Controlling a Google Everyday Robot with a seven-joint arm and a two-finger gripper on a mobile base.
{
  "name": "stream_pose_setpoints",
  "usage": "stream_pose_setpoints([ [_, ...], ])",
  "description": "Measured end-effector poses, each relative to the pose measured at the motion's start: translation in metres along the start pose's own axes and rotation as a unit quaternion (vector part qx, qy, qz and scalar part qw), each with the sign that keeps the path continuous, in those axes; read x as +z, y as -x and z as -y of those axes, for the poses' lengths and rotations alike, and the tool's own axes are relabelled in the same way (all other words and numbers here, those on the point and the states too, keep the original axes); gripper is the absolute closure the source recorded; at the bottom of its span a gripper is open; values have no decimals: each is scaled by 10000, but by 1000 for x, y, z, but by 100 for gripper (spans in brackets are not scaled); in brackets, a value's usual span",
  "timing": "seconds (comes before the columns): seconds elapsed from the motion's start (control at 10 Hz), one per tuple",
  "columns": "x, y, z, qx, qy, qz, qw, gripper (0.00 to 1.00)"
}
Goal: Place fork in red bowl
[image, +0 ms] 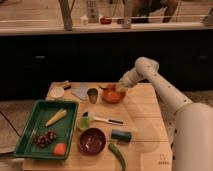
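The red bowl (113, 95), bright orange-red and shallow, sits on the wooden table (145, 125) at the back middle. My gripper (120, 88) hangs over the bowl's right rim, at the end of the white arm reaching in from the right. A thin dark piece (103, 88) sticks out over the bowl's left rim; I cannot tell if it is the fork. A pale grey cloth (78, 95) lies left of the metal cup. The maroon bowl (92, 140) sits at the front.
A small metal cup (92, 95) stands just left of the red bowl. A green tray (30, 125) with corn, grapes and a carrot is at the left. A black-and-white utensil (100, 119), a green item, a sponge (121, 135) and a green chili (117, 155) lie in front.
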Motion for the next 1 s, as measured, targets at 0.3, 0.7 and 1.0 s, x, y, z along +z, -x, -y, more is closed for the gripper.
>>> stream_pose_setpoints([
  [0.3, -3, -5, 3, 46, -33, -28, 10000, 43],
  [0.7, -4, -16, 8, 180, -66, -64, 9998, 20],
  [1.0, -7, -23, 10, 259, -111, -49, 9996, 20],
])
